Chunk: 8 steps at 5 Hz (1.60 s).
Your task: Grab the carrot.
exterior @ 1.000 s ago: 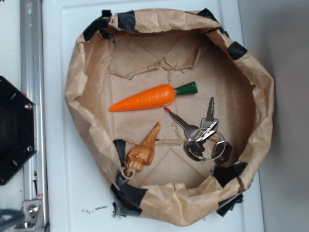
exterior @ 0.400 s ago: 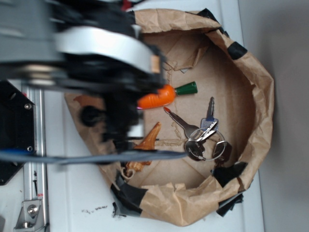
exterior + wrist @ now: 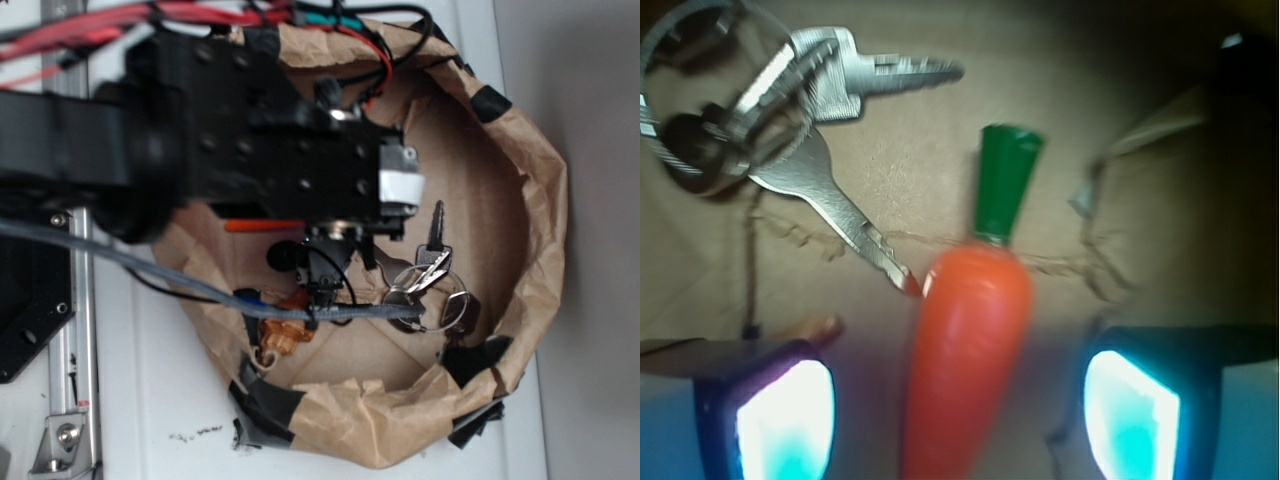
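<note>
- The two fingers (image 3: 785,418) stand apart, one on each side of the carrot (image 3: 965,360), and neither pad is on it; a strip of bare brown paper shows on both sides between pad and carrot.
- The gripper (image 3: 958,415) is therefore spread wide and holds nothing.
- Seen from the wrist, the carrot lies lengthwise in the gap between the fingers, a little nearer the left-hand pad than the other, with its green stem cap (image 3: 1005,185) pointing away from the camera.
- In the overhead view the arm (image 3: 250,160) covers nearly all of the carrot; only its orange tip (image 3: 262,226) pokes out from under the black body.
- The keys (image 3: 750,110) lie beyond the carrot's thick end and off to one side; the red-tipped point of one key (image 3: 840,215) comes up just beside the carrot's shoulder, and I cannot tell whether it touches.
- On the stem cap's other side the floor is bare but creased, with a raised fold of paper (image 3: 1105,185) near it.
- A shell (image 3: 285,325) lies near the carrot's tip, partly under a grey cable (image 3: 200,285) that crosses in front of it.
- All of this sits on the floor of a crumpled paper bowl (image 3: 545,200) with black tape on its rim; the wall rises all round, and the carrot's tip reaches the foot of it.
</note>
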Each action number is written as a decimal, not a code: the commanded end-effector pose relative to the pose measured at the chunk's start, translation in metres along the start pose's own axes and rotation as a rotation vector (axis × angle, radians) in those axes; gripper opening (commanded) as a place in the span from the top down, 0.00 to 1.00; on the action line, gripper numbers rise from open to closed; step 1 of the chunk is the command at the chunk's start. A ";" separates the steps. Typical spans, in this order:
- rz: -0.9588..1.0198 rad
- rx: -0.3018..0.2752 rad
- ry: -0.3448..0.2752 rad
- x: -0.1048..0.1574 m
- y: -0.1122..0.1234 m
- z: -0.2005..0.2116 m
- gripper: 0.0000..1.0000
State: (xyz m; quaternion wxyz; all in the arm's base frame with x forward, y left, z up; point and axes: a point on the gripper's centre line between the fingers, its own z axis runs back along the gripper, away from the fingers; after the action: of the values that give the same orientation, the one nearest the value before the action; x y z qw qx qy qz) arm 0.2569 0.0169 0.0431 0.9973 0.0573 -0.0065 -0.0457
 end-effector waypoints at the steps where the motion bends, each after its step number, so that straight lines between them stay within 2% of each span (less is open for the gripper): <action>1: 0.024 0.055 0.034 0.007 0.026 -0.019 0.00; 2: 0.062 0.042 0.070 0.009 0.047 -0.029 0.00; 3: 0.032 0.050 0.071 0.012 0.046 -0.035 0.00; 4: 0.005 0.082 0.095 0.013 0.039 -0.045 0.76; 5: 0.009 0.077 0.100 0.012 0.038 -0.043 1.00; 6: 0.032 0.065 0.089 0.009 0.039 -0.032 1.00; 8: 0.118 -0.014 0.047 0.002 0.037 0.006 1.00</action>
State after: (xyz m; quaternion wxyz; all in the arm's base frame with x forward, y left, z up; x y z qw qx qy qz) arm 0.2578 0.0433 0.0406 0.9978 0.0455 0.0474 0.0063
